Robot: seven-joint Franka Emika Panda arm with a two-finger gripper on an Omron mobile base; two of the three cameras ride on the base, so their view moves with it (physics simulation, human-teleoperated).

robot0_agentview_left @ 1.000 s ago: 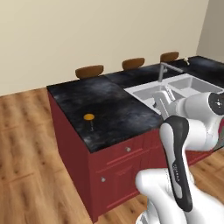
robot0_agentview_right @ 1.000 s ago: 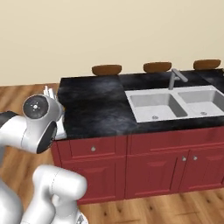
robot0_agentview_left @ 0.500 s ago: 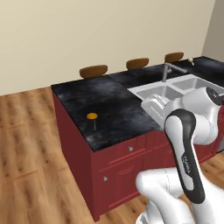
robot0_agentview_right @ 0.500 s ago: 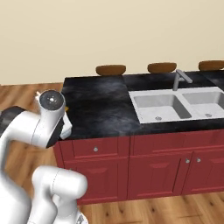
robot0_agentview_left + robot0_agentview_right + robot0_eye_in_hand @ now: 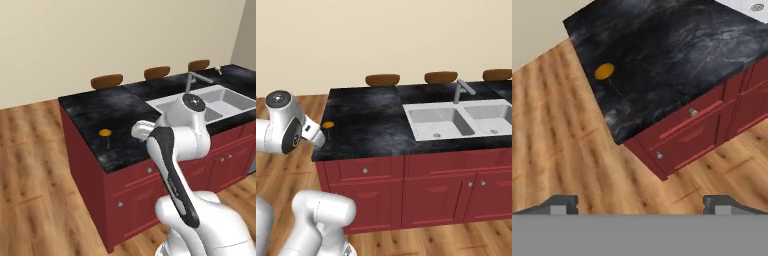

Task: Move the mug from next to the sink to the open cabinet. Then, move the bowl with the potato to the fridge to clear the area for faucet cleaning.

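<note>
The mug (image 5: 105,138) stood near the left edge of the black counter (image 5: 371,117), well apart from the sink (image 5: 456,120) and its faucet (image 5: 461,91). In the right base view it sat just beyond the arm's wrist, its orange top (image 5: 328,125) showing at the counter's corner. From the hand camera the mug (image 5: 605,73) appeared from above as an orange disc on the dark marble, with the red drawer fronts (image 5: 687,130) and the wooden floor (image 5: 562,150) below it.

The gripper (image 5: 641,204) hung over the floor short of the counter edge, its two fingertips (image 5: 559,204) spread wide with nothing between them. It was near the mug but not over it and not touching it.

As far as I could judge, nothing of the job was done. The mug was not yet picked up, so the reach, the grasp and the carry to the cabinet all remained. After that would come the bowl with the potato and its trip to the fridge. Three brown stools (image 5: 106,80) stood along the far side of the island.
</note>
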